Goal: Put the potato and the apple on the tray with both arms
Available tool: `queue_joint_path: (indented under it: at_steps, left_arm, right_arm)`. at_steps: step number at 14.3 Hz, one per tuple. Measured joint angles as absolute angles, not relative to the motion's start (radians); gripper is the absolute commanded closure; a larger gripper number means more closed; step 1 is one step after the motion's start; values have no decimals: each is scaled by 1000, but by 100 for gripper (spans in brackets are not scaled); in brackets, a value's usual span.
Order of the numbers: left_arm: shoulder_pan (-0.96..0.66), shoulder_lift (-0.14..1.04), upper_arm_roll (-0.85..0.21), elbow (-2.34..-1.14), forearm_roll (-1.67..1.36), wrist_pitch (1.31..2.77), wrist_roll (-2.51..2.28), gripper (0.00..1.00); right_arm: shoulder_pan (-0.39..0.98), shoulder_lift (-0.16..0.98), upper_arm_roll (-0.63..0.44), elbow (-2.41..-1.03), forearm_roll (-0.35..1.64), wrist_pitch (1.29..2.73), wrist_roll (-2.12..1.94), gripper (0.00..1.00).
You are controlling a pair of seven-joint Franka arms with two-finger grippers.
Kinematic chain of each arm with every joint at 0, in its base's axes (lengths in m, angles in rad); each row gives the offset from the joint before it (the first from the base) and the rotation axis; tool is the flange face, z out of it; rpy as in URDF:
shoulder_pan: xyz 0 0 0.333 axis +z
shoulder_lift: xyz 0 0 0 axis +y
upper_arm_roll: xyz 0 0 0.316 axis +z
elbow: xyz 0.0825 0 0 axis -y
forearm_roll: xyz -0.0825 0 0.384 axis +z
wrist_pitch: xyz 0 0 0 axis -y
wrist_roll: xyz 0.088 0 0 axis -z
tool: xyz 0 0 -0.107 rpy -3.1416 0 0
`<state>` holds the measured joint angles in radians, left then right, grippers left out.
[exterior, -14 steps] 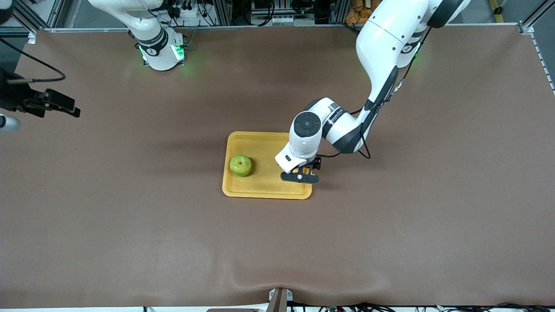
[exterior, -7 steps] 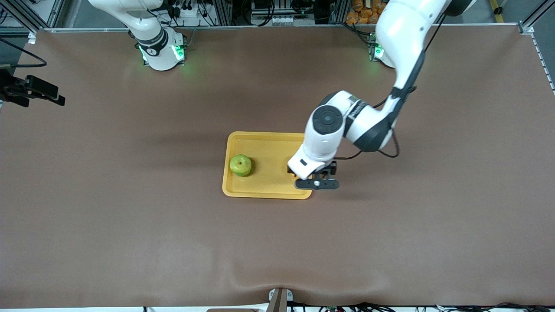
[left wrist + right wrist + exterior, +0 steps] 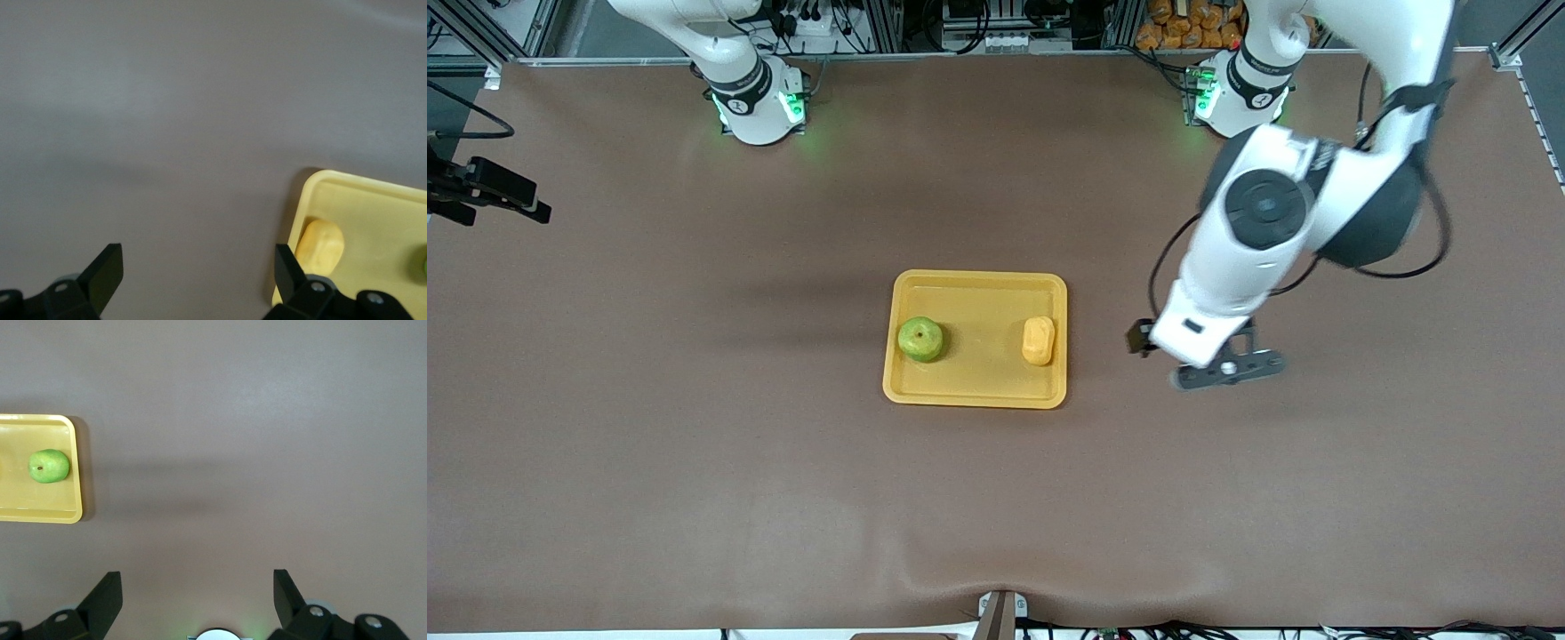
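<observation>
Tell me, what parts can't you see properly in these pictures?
- Right gripper: front view's edge cuts off the arm behind it.
- Left gripper: front view, its own wrist covers the fingers.
- Potato: left wrist view, one end is hidden by a fingertip.
- Tray: both wrist views cut it off at the edge.
- Apple: its underside, resting on the tray.

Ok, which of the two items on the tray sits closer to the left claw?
The potato, the oblong yellow-orange one at the tray's edge toward the left arm's end. The round green apple lies at the other end, farther from the open left claw.
</observation>
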<state>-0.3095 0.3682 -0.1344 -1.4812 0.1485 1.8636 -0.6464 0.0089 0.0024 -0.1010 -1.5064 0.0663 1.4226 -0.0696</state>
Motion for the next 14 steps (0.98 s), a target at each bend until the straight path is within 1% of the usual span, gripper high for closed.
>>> queue_joint_path:
  at_steps: [4,7,10,14]
  left_arm:
    - [-207,278,-135,-1481,148,1750,-593,0]
    - [-164,209,-134,-1481,148,1681,-578,0]
    - [-130,147,-136,-1482,148,1639,-495,0]
    - [-33,86,-146,-1488,111,1580,-305,0]
  right_arm:
    - [9,4,-101,-1506,66,1449,-70,0]
    - [9,7,-102,-1507,65,1452,-70,0]
    - [8,12,-104,-1507,63,1456,-70,0]
    - [8,12,-104,-1507,63,1456,-70,0]
